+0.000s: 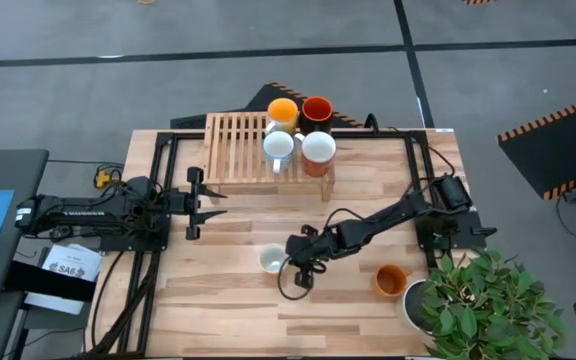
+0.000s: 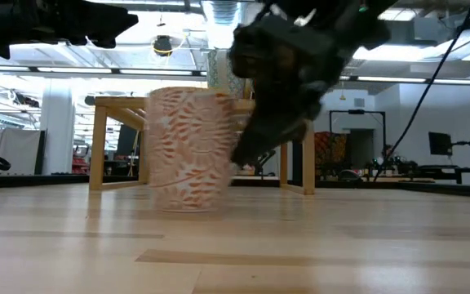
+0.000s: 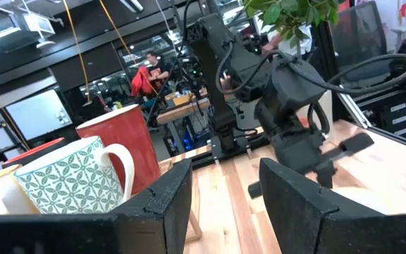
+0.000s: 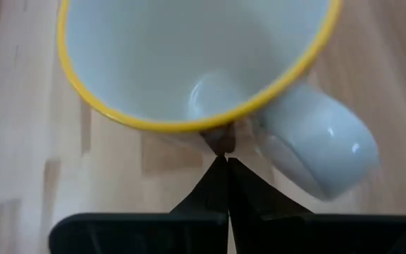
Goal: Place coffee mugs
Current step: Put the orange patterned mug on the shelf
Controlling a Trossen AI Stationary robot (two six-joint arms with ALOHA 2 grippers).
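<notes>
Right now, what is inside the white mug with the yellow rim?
The white mug looks empty: the right wrist view shows a bare white interior. Its nearest inner wall is hidden by the rim. The right claw, shut, is just beside it.

a white paper [image 1: 71, 264] beside the left arm reads "sa6".

Overhead, table-level, two wrist views

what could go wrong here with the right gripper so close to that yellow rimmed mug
1. The right gripper has its fingertips shut, right beside the white ceramic mug with the yellow rim near its handle; pushing forward would likely shove or tip the mug rather than grasp it.
2. The small orange ceramic mug and the green potted plant sit near the right arm, so a wide swing might knock them.
</notes>
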